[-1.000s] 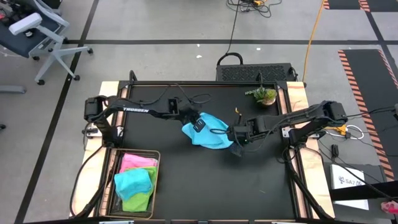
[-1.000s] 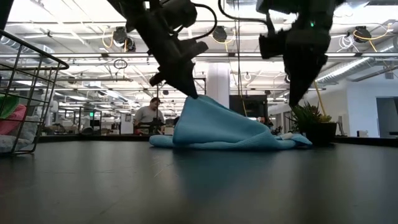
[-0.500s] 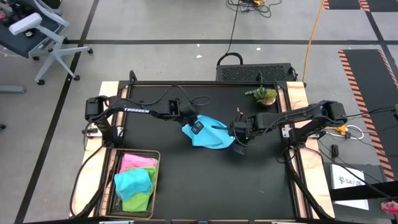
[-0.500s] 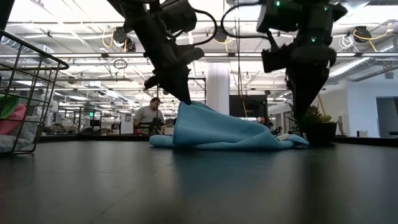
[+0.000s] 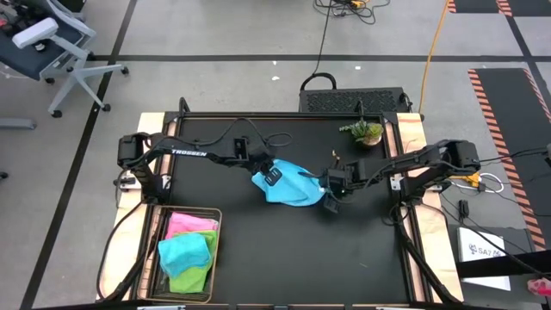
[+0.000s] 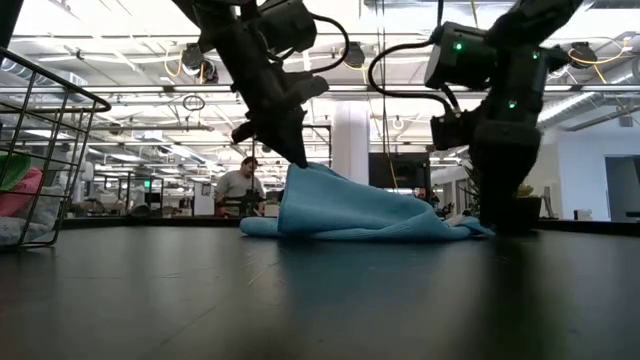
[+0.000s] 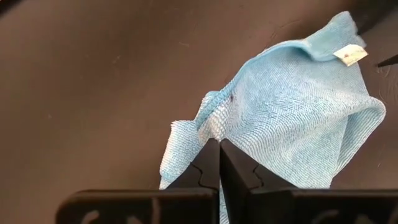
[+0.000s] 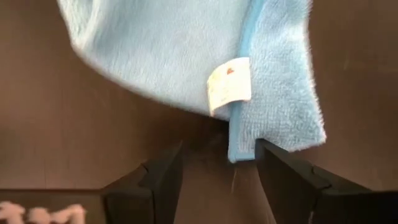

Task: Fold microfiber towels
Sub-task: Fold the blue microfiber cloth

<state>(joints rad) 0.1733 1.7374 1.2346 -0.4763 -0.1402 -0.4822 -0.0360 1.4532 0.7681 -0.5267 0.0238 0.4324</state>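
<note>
A light blue microfiber towel [image 5: 288, 185] lies crumpled in the middle of the black table. My left gripper [image 5: 274, 172] is shut on its raised left part, which stands up as a peak [image 6: 300, 170]. My right gripper [image 5: 330, 196] is open and low at the towel's right end. In the right wrist view its fingers [image 8: 163, 168] stand on either side of a corner [image 8: 242, 146] with a white label [image 8: 229, 84]. Whether they touch that corner I cannot tell. My left gripper pinches a bunched bit of the towel [image 7: 214, 127] between its two shut fingers, slanting down from above and from the table's left. The pinched part is lifted into a peak. The rest of the towel [image 6: 380, 220] slopes down from there and lies on the table.
A wire mesh basket [image 5: 155, 258] at the near left corner holds pink, teal and green towels. A small potted plant [image 5: 366, 131] stands at the far right, just behind my right gripper in the low view. Bare black table lies along the near side.
My right gripper has opened partway and come down from above the towel's right end to just over the table at its labelled corner. My left gripper has kept its hold on the raised part of the towel.
</note>
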